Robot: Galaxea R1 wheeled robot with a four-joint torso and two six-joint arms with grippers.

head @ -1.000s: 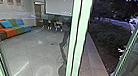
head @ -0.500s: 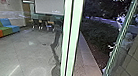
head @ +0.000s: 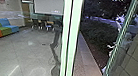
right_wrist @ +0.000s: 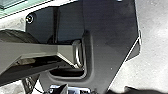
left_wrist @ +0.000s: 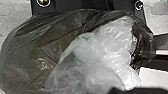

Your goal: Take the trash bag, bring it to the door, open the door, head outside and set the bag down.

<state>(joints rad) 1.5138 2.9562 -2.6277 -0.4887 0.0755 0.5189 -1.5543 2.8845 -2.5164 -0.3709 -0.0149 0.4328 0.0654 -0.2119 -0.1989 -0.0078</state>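
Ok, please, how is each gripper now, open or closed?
Left: cannot be told; the trash bag shows large in its wrist view.
Right: cannot be told either.

Soft, greyish light lies over the room's floor [head: 25,52], with a thin bright streak [head: 12,71] and a pale ring [head: 36,74] on it; the pale green door post [head: 73,39] glares almost white; out past it the bushes [head: 100,32] sit in murky, violet-tinged dimness; uprights toward both edges splay outward, wide-angle fashion; small white glints crinkle over the trash bag [left_wrist: 32,62]; beside the robot, the ground [right_wrist: 155,55] looks washed out.
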